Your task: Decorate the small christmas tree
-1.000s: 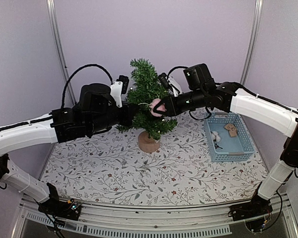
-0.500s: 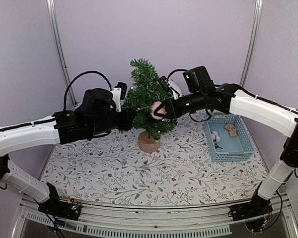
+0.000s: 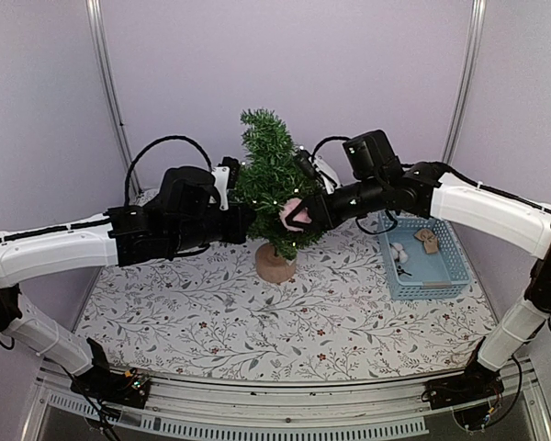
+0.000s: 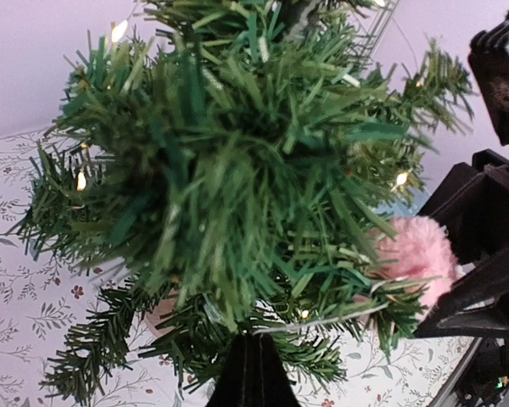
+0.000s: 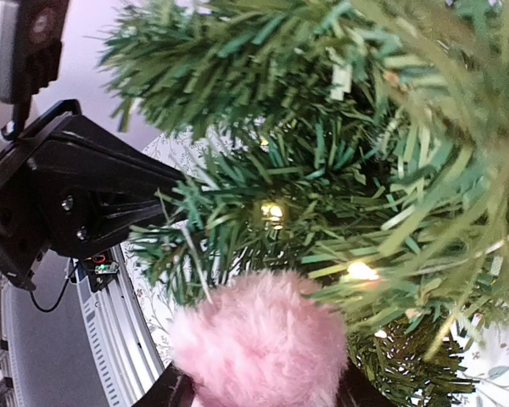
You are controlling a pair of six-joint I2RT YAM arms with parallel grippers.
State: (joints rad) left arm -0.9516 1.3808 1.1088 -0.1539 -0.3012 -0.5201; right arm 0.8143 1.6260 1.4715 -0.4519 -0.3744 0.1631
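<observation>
While the tree (image 3: 274, 184) stands upright on its round wooden base (image 3: 275, 265) toward 12 o'clock on the flowered surface (image 3: 257, 322), both arms reach into its branches from opposite sides. The left arm (image 3: 64, 248) comes in from 9 o'clock. The left jaws are pressed together, their tips buried in the needles at mid height, and whether a twig lies between them cannot be told. The right arm (image 3: 477, 202) comes in from 3 o'clock. A fluffy pink pompom (image 3: 289, 213) sits between the right jaws, with a dark finger (image 5: 174, 392) at each side of it and its top against the lower branches, at about 4 o'clock on the crown. Whether those jaws squeeze it or merely flank it cannot be told. Small warm lights (image 5: 271, 210) glow among the needles. At 3 o'clock from the tree, well apart from it, a blue basket (image 3: 459, 266) lies on the surface, holding a few small white and tan pieces.
</observation>
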